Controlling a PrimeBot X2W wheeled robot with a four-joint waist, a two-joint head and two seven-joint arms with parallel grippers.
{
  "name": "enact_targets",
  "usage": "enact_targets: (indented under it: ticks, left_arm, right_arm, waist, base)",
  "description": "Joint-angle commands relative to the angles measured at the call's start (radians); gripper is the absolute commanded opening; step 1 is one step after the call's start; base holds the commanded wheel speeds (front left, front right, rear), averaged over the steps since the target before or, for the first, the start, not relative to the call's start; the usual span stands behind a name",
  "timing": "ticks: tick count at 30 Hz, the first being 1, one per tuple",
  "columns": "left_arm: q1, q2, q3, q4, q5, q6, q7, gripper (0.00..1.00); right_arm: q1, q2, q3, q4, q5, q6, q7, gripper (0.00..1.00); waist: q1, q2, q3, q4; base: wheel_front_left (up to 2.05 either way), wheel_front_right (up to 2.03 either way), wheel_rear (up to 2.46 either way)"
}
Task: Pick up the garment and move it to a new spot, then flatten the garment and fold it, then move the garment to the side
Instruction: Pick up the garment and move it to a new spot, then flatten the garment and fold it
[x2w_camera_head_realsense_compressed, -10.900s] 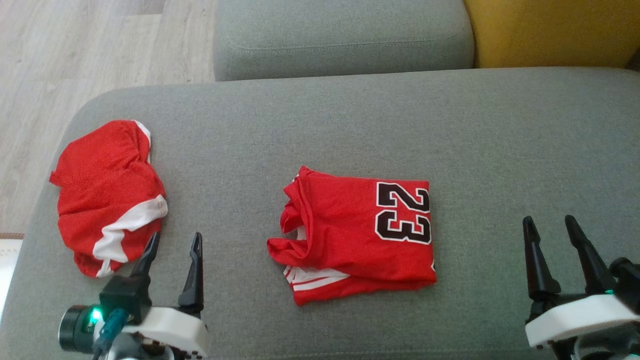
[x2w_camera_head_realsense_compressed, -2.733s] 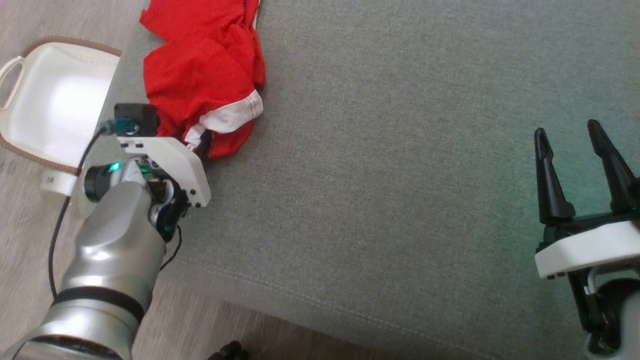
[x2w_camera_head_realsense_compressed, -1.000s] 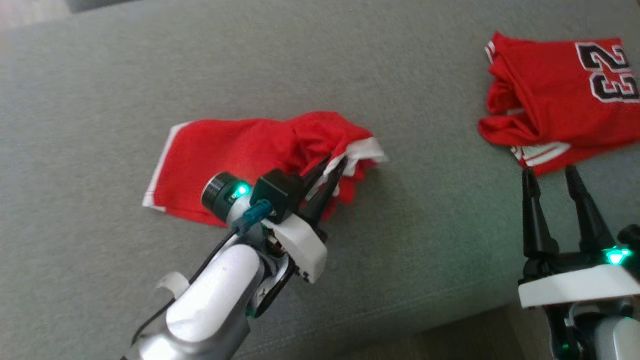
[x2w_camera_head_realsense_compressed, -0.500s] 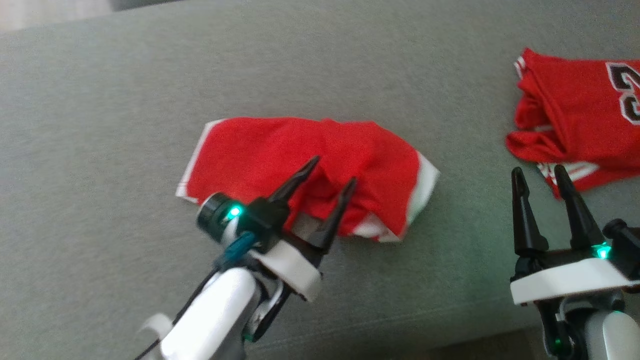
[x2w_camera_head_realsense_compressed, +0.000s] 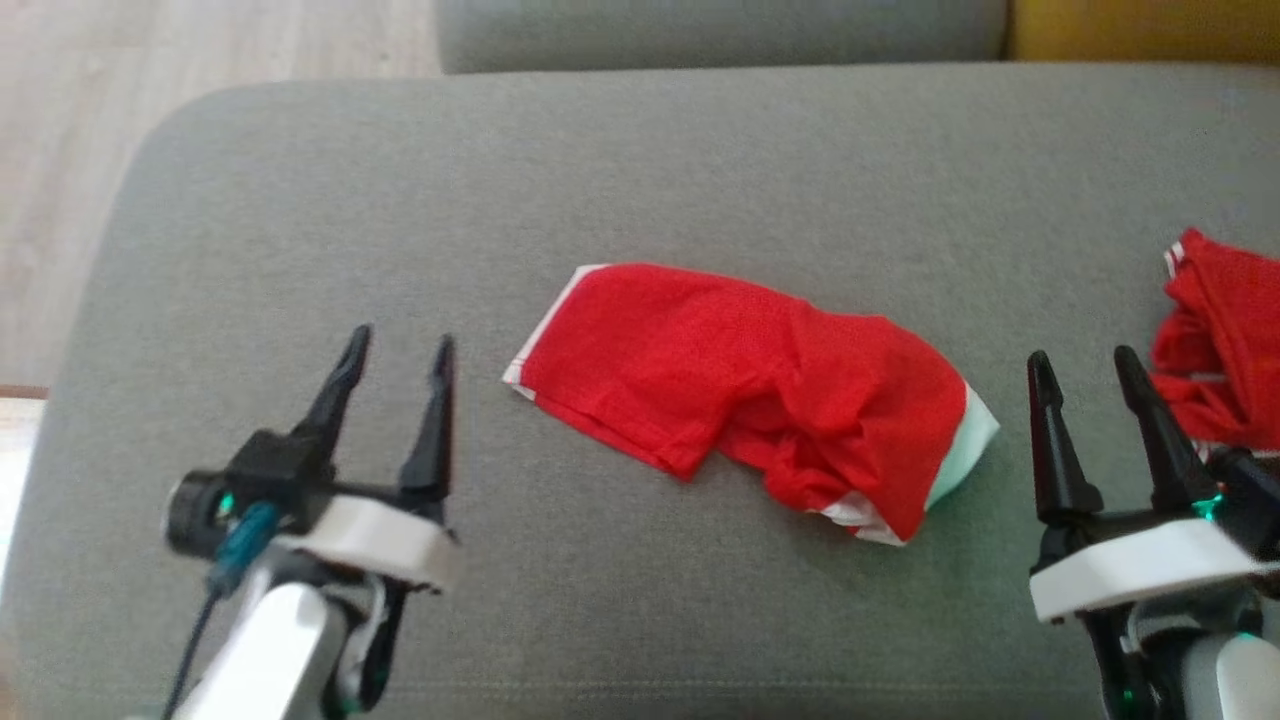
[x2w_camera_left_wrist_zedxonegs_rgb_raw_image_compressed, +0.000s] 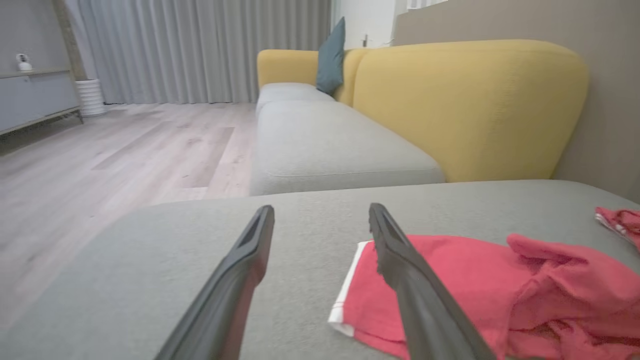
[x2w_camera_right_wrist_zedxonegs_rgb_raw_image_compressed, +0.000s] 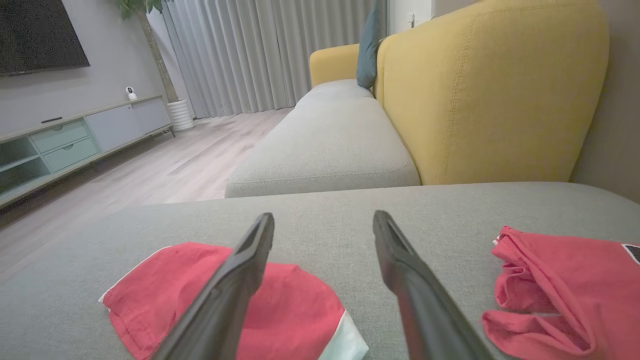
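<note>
While the left jaws and the right jaws both stand spread wide and empty over the grey sofa seat (x2w_camera_head_realsense_compressed: 620, 170), the red garment (x2w_camera_head_realsense_compressed: 760, 385) lies rumpled on it between them, touched by neither, with a red shirt (x2w_camera_head_realsense_compressed: 1225, 340) just beyond the right jaws.

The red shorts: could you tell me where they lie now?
In the head view the red shorts lie on the grey cushion between the left gripper and right gripper.

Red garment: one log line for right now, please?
red garment: unheld on cushion | left gripper: open | right gripper: open
</note>
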Motion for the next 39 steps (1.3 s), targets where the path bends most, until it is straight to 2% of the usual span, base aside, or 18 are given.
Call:
enact_targets:
  ticks: [1,7,12,21,39]
  left_arm:
    - [-0.028,0.025,0.047,-0.037,0.002,0.004,-0.012,1.0]
    - [0.051,0.077,0.102,-0.053,0.003,-0.021,-0.012,1.0]
    - [0.106,0.101,0.12,-0.073,0.006,-0.025,-0.012,1.0]
    - [0.167,0.109,0.108,-0.109,0.011,-0.003,0.002,1.0]
    - [0.171,0.122,0.101,-0.139,0.016,0.018,0.018,1.0]
  right_arm:
    - [-0.004,-0.007,0.02,-0.04,-0.009,0.007,0.004,1.0]
    - [0.03,-0.007,0.025,-0.034,-0.016,0.007,0.015,1.0]
    - [0.051,-0.007,0.037,-0.036,-0.018,0.007,0.021,1.0]
    - [0.089,-0.007,0.041,-0.057,-0.018,0.007,0.034,1.0]
    - [0.089,-0.007,0.027,-0.067,-0.023,0.007,0.039,1.0]
  waist:
    - [0.0001,0.0,-0.022,0.02]
    - [0.0001,0.0,-0.056,0.027]
    - [0.0001,0.0,-0.078,0.015]
    - [0.0001,0.0,-0.1,0.003]
    - [0.0001,0.0,-0.096,0.003]
  base:
    - [0.0,0.0,0.0]
    - [0.0,0.0,0.0]
    - [0.0,0.0,0.0]
    - [0.0,0.0,0.0]
    - [0.0,0.0,0.0]
